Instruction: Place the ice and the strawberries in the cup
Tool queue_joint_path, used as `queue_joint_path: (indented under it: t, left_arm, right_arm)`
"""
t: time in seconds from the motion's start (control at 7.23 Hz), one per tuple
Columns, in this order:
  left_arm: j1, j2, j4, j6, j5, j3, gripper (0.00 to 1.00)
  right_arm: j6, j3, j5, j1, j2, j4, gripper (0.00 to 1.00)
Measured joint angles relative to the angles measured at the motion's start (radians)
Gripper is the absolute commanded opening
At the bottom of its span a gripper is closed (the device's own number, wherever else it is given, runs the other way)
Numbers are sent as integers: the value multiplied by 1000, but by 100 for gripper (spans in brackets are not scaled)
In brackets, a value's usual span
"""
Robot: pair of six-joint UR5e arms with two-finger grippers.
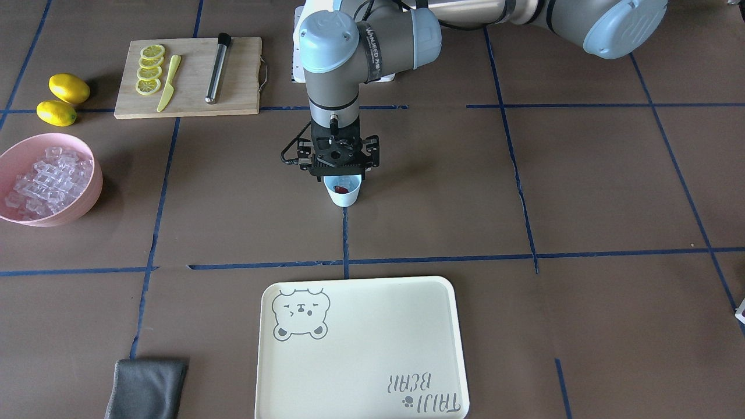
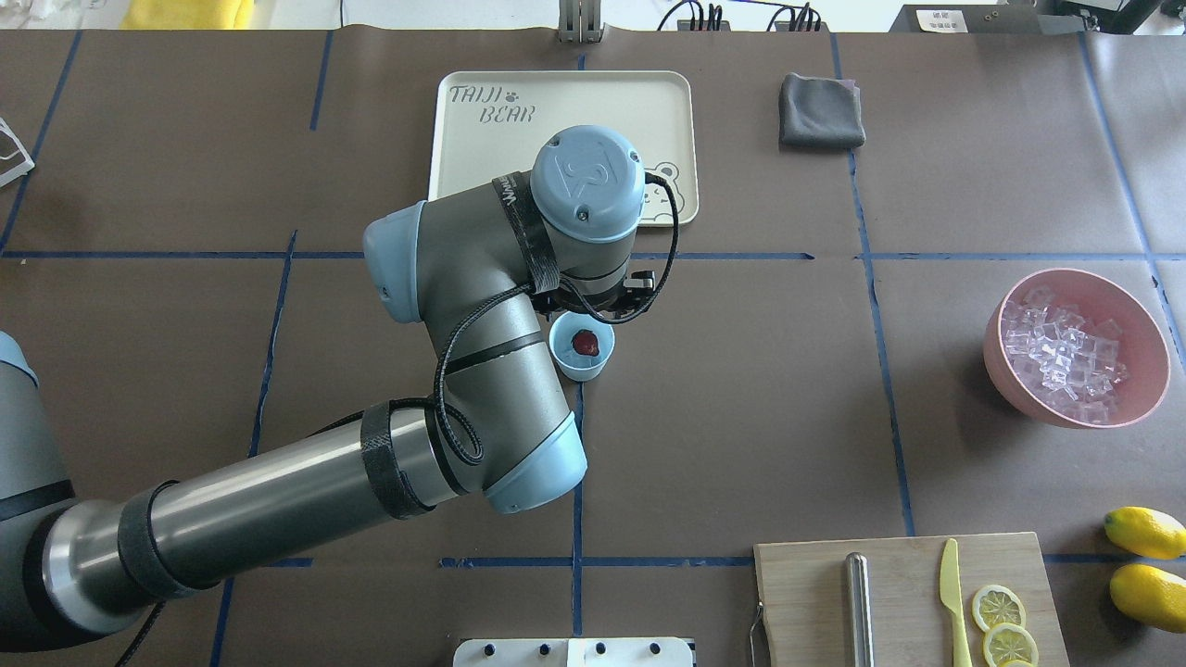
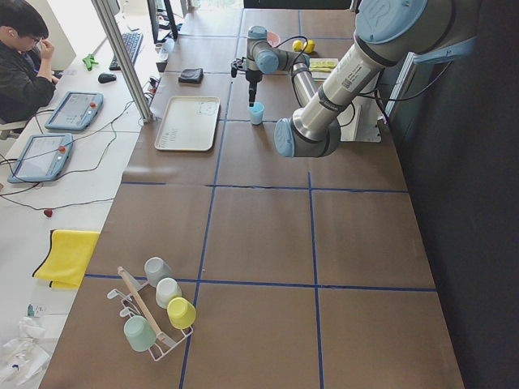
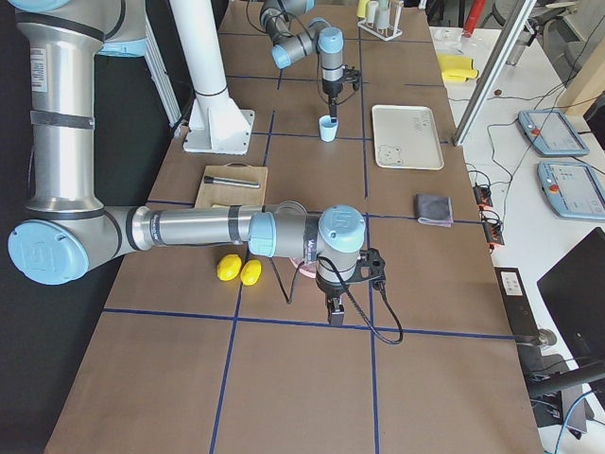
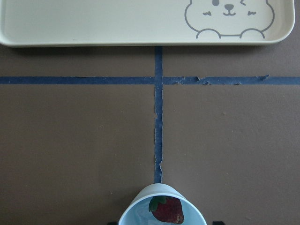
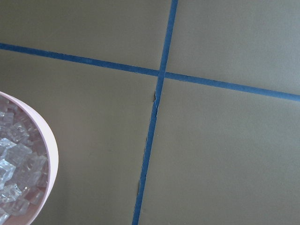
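The light blue cup (image 1: 344, 199) stands at the middle of the table on a blue tape line. One red strawberry (image 2: 584, 343) with a green top lies inside it, also seen in the left wrist view as the strawberry (image 5: 167, 211) in the cup (image 5: 161, 189). My left gripper (image 1: 340, 177) hangs straight above the cup's mouth, open, with nothing held. The ice (image 1: 43, 180) fills a pink bowl (image 2: 1019, 389). My right gripper (image 4: 331, 312) shows only in the exterior right view, beside that bowl; I cannot tell whether it is open or closed. Ice (image 6: 14, 173) shows at its wrist view's left edge.
A cream tray (image 1: 361, 349) lies beyond the cup. A cutting board (image 1: 238, 87) carries lemon slices, a yellow knife and a metal rod. Two lemons (image 1: 64, 96) lie near the bowl. A grey cloth (image 2: 820, 111) sits past the tray. A rack of cups (image 3: 158, 304) stands at the left end.
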Motion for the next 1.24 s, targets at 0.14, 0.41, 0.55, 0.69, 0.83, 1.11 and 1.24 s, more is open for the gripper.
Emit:
queue_joint_path:
  t: [0.14, 0.41, 0.55, 0.69, 0.83, 1.11, 1.24]
  left_arm:
    - [0, 0, 0, 2, -1, -2, 100]
    - [-3, 22, 7, 17, -3, -26, 100]
    - [-18, 75, 15, 69, -12, -76, 100]
    - [-65, 158, 30, 173, -58, -149, 100]
    - [-145, 253, 47, 304, -149, -223, 100]
    - [-332, 417, 100, 563, -303, -337, 100]
    - [-416, 485, 136, 707, -329, -370, 100]
  right_arm:
    - [0, -1, 0, 0, 0, 0, 100]
    - [0, -3, 0, 0, 0, -1, 100]
    - [0, -4, 0, 0, 0, -1, 100]
    - [0, -6, 0, 0, 0, -1, 100]
    - [-1, -8, 1, 0, 0, -1, 100]
    - [-2, -9, 0, 0, 1, -1, 100]
    - [-2, -9, 0, 0, 1, -1, 100]
